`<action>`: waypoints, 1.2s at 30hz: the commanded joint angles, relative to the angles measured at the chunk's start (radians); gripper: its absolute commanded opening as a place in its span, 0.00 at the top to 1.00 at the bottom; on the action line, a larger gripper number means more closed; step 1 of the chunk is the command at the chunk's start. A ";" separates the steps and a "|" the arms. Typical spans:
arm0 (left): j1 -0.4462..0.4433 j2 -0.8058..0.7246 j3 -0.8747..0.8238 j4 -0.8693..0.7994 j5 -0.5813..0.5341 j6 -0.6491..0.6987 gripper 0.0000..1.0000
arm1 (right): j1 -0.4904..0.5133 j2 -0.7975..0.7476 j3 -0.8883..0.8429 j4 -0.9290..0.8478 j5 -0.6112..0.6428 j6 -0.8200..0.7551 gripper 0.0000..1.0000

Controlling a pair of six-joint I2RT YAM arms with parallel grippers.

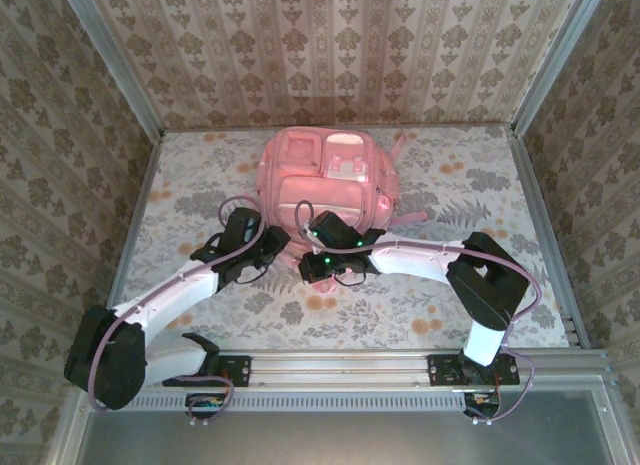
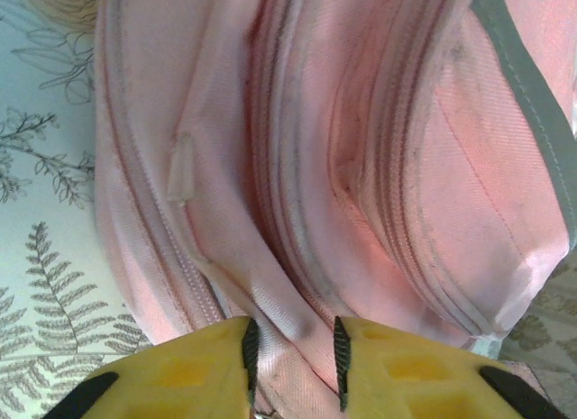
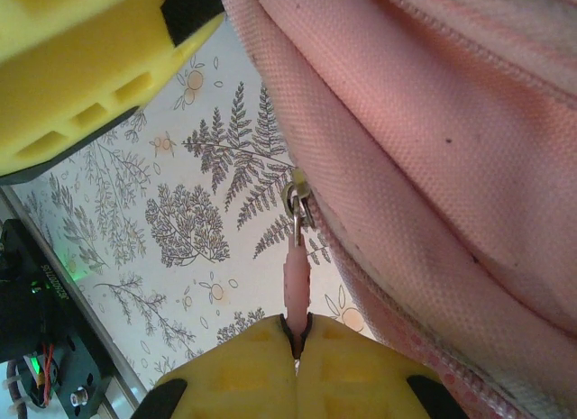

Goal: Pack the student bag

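The student bag (image 1: 325, 175), a big soft pink backpack, lies flat at the back middle of the table with its front pockets facing up. Both grippers meet at its near edge. In the left wrist view, my left gripper (image 2: 293, 347) is partly open over a fold of the bag's pink fabric (image 2: 288, 311) beside a zip line. My right gripper (image 3: 296, 333) is shut on the pink zipper pull (image 3: 296, 275), which hangs from a metal slider (image 3: 297, 203) on the bag's edge. The pull stands straight between slider and jaws.
The table (image 1: 480, 285) has a floral cloth and is walled by patterned panels on three sides. A metal rail (image 1: 340, 365) runs along the near edge by the arm bases. A yellow finger of the left gripper (image 3: 90, 68) sits close to the right gripper.
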 commanded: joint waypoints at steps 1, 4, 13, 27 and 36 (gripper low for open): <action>-0.004 0.042 0.000 0.045 0.006 -0.025 0.62 | 0.006 -0.013 -0.010 0.024 -0.016 -0.006 1.00; -0.007 0.078 0.007 0.049 0.008 -0.027 0.59 | 0.007 -0.009 -0.010 0.024 -0.015 -0.005 1.00; -0.004 0.098 0.029 0.021 -0.028 -0.012 0.87 | 0.006 -0.006 -0.016 -0.027 0.013 -0.021 1.00; 0.033 0.043 0.048 -0.068 -0.055 0.035 1.00 | -0.008 -0.095 -0.088 -0.083 0.056 -0.053 1.00; 0.039 0.034 0.057 -0.094 -0.057 0.049 1.00 | -0.024 -0.162 -0.136 -0.094 0.059 -0.067 1.00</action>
